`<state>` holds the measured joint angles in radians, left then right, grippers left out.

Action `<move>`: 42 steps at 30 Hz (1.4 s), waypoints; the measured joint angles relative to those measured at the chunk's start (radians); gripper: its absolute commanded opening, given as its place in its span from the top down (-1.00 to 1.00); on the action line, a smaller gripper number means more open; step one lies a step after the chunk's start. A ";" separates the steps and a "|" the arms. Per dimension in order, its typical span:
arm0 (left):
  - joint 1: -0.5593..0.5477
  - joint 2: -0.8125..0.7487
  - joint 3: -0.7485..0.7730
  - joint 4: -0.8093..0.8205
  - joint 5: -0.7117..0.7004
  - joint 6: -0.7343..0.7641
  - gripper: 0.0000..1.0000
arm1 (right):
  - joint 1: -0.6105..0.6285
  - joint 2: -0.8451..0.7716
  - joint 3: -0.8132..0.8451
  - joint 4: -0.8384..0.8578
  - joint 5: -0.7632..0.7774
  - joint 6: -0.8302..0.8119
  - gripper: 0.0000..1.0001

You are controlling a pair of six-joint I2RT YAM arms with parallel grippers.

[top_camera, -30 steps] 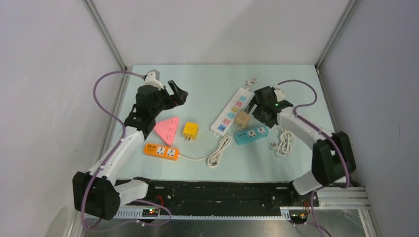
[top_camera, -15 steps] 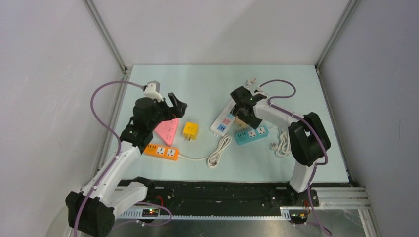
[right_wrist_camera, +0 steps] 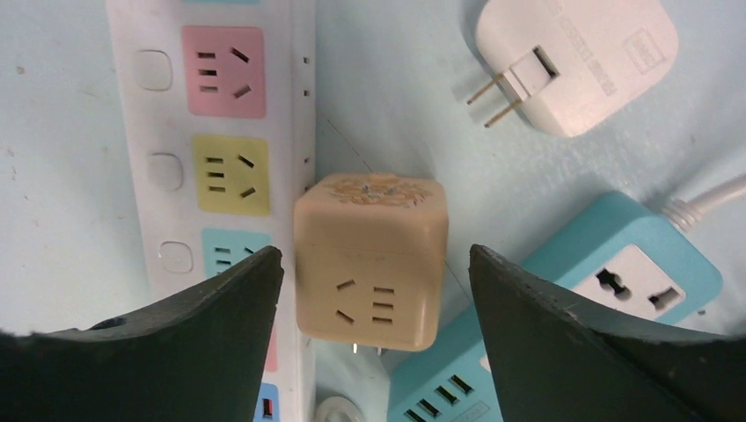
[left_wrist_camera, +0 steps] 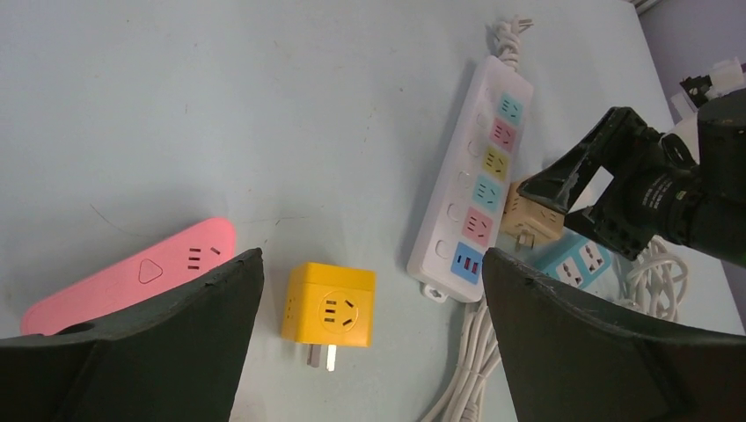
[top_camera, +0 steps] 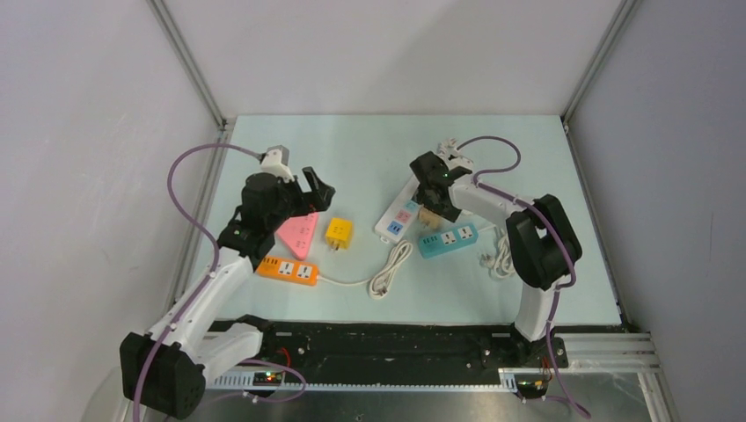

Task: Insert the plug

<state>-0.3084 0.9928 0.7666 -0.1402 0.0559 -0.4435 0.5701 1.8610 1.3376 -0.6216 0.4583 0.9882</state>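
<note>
Beige cube adapter (right_wrist_camera: 369, 259) lies on the pale green table (top_camera: 369, 149) with its socket face up and its pins just showing at its near edge in the right wrist view. It sits just beside the long white power strip (right_wrist_camera: 224, 132), level with that strip's yellow and blue sockets, and close to the corner of the teal power strip (right_wrist_camera: 616, 281). Whether it touches either strip I cannot tell.

The right gripper (right_wrist_camera: 374, 255) hangs over the cube with one finger on each side of it. Its jaws are spread, and a thin gap shows between each finger and the cube's sides, so nothing is gripped. A white two-pin plug (right_wrist_camera: 576, 57) lies further off, pins pointing toward the white strip.

The left gripper (left_wrist_camera: 369, 264) hovers above the left part of the table with its jaws wide apart and nothing between them. Below it lies a yellow cube adapter (left_wrist_camera: 330, 308), socket face up, pins toward the camera. A pink triangular power strip (left_wrist_camera: 132, 277) lies to one side of the yellow cube, partly hidden by one finger.

In the top view an orange power strip (top_camera: 288, 269) lies nearest the arm bases, its white cable coiled (top_camera: 390, 268) between it and the teal strip.
</note>
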 measured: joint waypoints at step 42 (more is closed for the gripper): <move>-0.003 0.100 0.580 -0.030 0.355 -0.294 -0.99 | -0.070 -0.464 -0.037 0.969 -0.761 -0.071 0.47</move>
<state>-0.3111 1.0931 1.3464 -0.1703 0.4110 -0.7372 0.5003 1.3972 1.3006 0.3477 -0.3027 0.9169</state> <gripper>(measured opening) 0.996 0.643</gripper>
